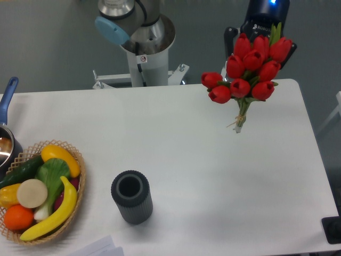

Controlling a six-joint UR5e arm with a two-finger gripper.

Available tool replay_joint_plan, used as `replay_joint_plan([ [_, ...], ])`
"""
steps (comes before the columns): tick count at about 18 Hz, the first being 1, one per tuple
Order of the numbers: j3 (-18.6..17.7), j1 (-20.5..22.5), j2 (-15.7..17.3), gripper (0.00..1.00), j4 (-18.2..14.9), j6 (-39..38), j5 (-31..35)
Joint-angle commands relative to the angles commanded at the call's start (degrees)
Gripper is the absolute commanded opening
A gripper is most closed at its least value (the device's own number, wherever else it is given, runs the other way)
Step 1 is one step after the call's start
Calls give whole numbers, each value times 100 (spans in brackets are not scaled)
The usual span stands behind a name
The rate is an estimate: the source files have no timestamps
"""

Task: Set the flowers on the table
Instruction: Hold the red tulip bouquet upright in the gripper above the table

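Nearest to the camera lies the white bench (176, 160), and it is also the biggest thing, with rounded corners and a smooth matte top. Behind its far edge stands the grey base of my arm (144, 48), with a light blue cap on one joint.

On the left of the bench sits a woven basket (80, 184) full of colourful fruit and vegetables: a yellow banana, an orange, a cucumber and some green leaves. Just beyond the basket, at the left border, a pot with a blue handle (8, 96) is partly visible.

The flowers (246, 69), a bunch of red tulips with thin green stems tied with pale string, are at the far right side of the bench, with the heads up and the stem ends pointing down at the surface. I cannot tell if the stems touch the bench. My gripper (264, 24) is directly behind the tulip heads, and its jaws grasp the bunch.

A dark grey ribbed cylinder vase (131, 196) stands upright near the front, just right of the basket. Some white paper (98, 248) lies at the front edge.
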Motion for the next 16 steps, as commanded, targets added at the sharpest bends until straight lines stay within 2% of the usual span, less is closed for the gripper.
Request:
replay_joint_plan([
  [7,-53,9,132,48,0,0,263],
  [13,-35,-17,228,48,-9,9,992],
  [16,-70,-61,307,49,-26,9,1588],
])
